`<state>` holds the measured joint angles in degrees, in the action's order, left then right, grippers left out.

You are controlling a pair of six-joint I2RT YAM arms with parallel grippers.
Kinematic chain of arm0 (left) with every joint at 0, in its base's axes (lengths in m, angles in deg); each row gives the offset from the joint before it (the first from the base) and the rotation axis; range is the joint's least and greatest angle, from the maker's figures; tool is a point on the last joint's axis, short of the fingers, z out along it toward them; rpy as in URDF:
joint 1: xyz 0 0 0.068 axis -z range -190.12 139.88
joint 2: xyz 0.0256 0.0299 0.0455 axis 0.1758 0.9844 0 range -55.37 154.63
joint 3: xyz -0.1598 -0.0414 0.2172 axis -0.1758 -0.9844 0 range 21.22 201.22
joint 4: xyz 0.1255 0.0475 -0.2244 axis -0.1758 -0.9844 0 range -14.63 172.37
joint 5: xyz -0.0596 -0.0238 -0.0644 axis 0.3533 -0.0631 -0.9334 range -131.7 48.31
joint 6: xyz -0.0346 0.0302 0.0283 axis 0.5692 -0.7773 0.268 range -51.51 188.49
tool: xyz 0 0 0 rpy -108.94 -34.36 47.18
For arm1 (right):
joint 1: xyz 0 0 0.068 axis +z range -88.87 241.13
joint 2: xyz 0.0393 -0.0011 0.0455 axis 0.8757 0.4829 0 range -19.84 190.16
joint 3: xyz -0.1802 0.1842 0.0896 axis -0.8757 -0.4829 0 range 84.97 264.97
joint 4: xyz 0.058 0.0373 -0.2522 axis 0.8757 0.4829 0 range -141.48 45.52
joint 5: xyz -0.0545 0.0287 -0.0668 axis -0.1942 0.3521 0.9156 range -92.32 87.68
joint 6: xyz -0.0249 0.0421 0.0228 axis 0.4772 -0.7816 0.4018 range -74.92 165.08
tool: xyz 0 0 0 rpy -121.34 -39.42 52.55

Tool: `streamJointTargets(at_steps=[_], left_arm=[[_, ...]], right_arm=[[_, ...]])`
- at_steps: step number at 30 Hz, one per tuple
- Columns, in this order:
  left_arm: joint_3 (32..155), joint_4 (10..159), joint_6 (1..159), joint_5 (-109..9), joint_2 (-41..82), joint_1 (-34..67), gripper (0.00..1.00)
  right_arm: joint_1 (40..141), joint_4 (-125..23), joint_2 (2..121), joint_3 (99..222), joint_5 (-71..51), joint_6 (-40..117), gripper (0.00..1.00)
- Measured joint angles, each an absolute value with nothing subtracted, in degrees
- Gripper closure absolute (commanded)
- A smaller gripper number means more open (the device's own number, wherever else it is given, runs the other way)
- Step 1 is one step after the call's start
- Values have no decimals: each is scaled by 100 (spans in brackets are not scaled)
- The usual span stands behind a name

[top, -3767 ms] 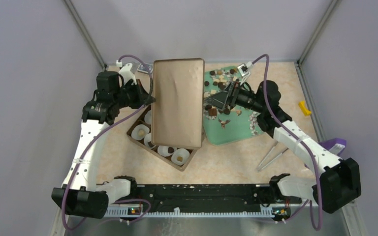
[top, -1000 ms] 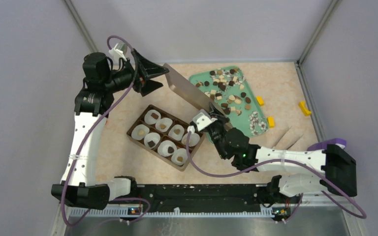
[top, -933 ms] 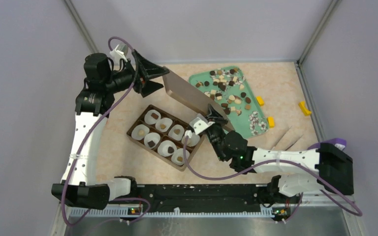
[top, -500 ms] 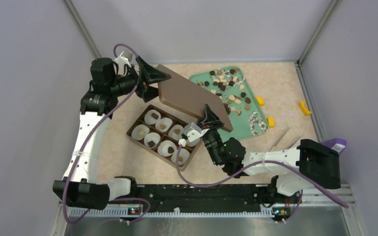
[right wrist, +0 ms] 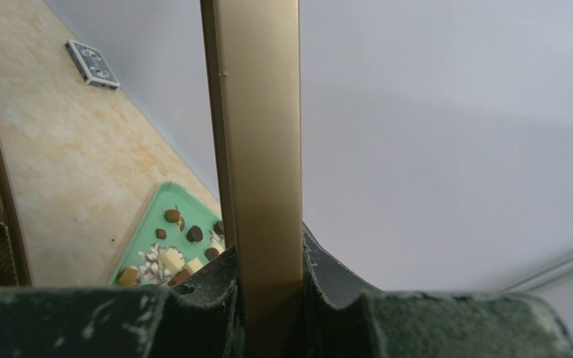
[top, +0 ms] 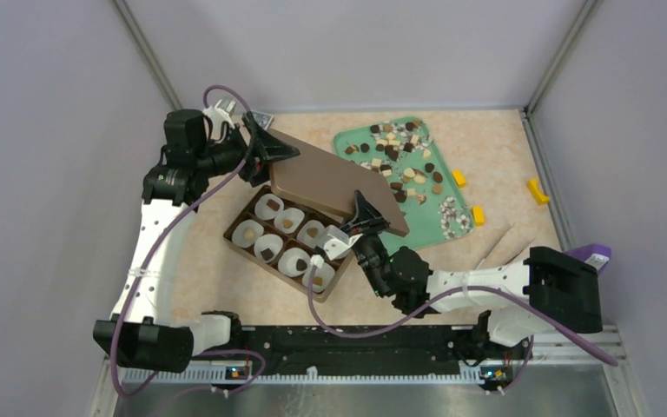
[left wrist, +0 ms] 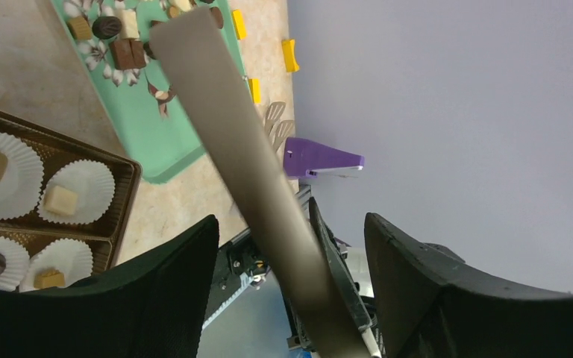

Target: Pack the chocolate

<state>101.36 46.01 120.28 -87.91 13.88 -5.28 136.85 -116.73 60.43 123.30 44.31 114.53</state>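
- Top view: my right gripper [top: 366,213] clamps the lid [top: 330,178], tilted over the box [top: 245,211]; chocolate [top: 399,143] lies mostly on the tray [top: 421,221], some in the box's cups [top: 269,208]
- Left wrist: my left gripper [left wrist: 287,231] stands wide around the lid's far end, not touching; if it closes off-centre, the lid may twist
- Right wrist: one narrow pinch carries the lid; it could slip and knock filled cups
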Motion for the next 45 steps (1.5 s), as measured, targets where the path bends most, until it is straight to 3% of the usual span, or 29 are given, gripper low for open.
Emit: streamJointTargets(at_steps=[2,4,11,14,20,23,25,31,37,38,40,41,42,43,45], left_arm=[[10136,4497,11870,-8754,1390,-528,9],[10136,4418,11757,-8743,1393,-528,7],[10147,4162,11457,-8669,1532,-528,24],[10147,4145,11426,-8664,1552,-528,25],[10147,4136,11381,-8844,1552,-530,4],[10147,4110,11383,-8990,1552,-533,5],[10145,4090,11383,-9053,1550,-533,12],[10060,4042,11328,-9045,1498,-546,47],[10014,3955,11308,-9005,1487,-561,96],[10012,3961,11284,-9016,1487,-561,100],[9999,3948,11291,-8992,1482,-561,100],[9979,3948,11276,-8979,1476,-561,100],[9974,3935,11284,-8962,1476,-565,100],[9970,3944,11263,-8964,1465,-563,100],[9955,3987,11223,-8955,1428,-563,100]], right_arm=[[13755,-11616,6030,12323,4418,11475,100],[13812,-11592,6017,12321,4409,11532,100],[13938,-11739,6014,12308,4436,11829,100],[13945,-11868,6017,12190,4436,11923,100],[13952,-12088,6213,11976,4462,12179,100],[13952,-12331,6511,11947,4501,12371,100],[13952,-12556,6703,11947,4525,12504,100],[13952,-13293,7133,11978,4589,12869,100],[13956,-13564,7182,12015,4624,13127,100],[13965,-13472,7182,12013,4645,13208,95],[13980,-13404,7182,12024,4700,13182,75],[13984,-13358,7171,12046,4759,13149,50],[13987,-13258,7160,12078,4823,13090,36],[13987,-13164,7160,12113,4882,13005,26],[13989,-13024,7138,12175,4989,12930,19]])
